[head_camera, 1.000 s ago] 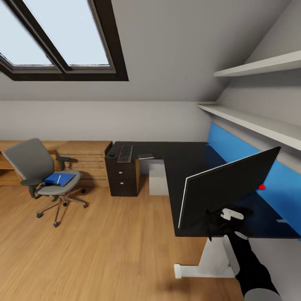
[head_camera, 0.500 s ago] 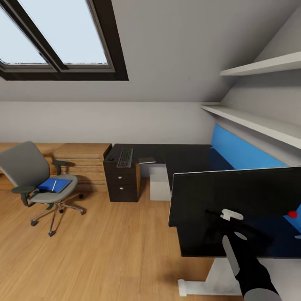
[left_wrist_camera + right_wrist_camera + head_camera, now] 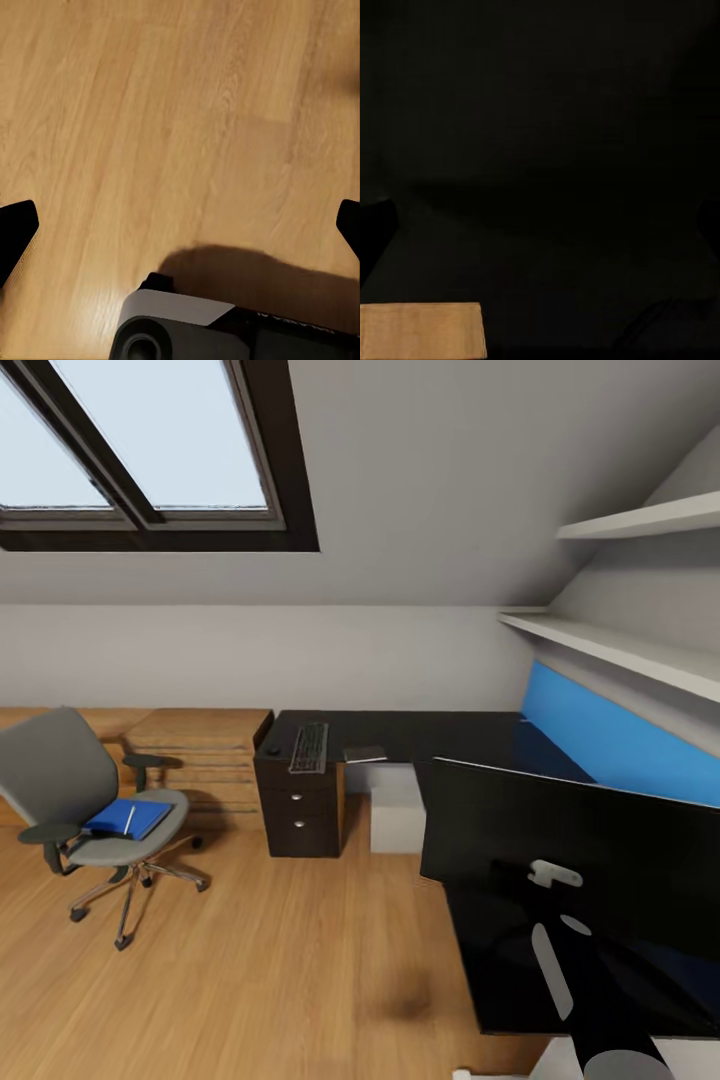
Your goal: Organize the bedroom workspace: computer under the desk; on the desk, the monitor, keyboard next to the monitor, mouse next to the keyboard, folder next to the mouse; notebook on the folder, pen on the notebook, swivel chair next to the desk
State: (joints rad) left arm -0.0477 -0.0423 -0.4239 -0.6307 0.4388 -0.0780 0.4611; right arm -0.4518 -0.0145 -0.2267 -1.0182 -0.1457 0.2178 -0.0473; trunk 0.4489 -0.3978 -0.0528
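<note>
Over at the far left of the head view, the swivel chair (image 3: 85, 800) stands on the wooden floor (image 3: 260, 950) with the folder (image 3: 128, 818) lying on its seat and a thin pale item, too small to name, on top of it. Right of the chair, beyond the wooden cabinets (image 3: 205, 745), the desk (image 3: 430, 735) carries the mouse (image 3: 272, 750), the keyboard (image 3: 309, 747) and a flat grey notebook (image 3: 364, 754) along its far wing, well apart from both arms. The computer (image 3: 397, 812) sits under the desk. Nearest the camera, the monitor (image 3: 570, 860) stands tilted, its back to the camera, over the desk's near wing. The right arm (image 3: 590, 1000) reaches up from the lower right to the back of the screen; whether its gripper grips anything cannot be told, since the right wrist view is nearly all black. The left gripper (image 3: 180, 229) hangs over bare floor, fingertips (image 3: 15, 229) spread wide, holding nothing.
</note>
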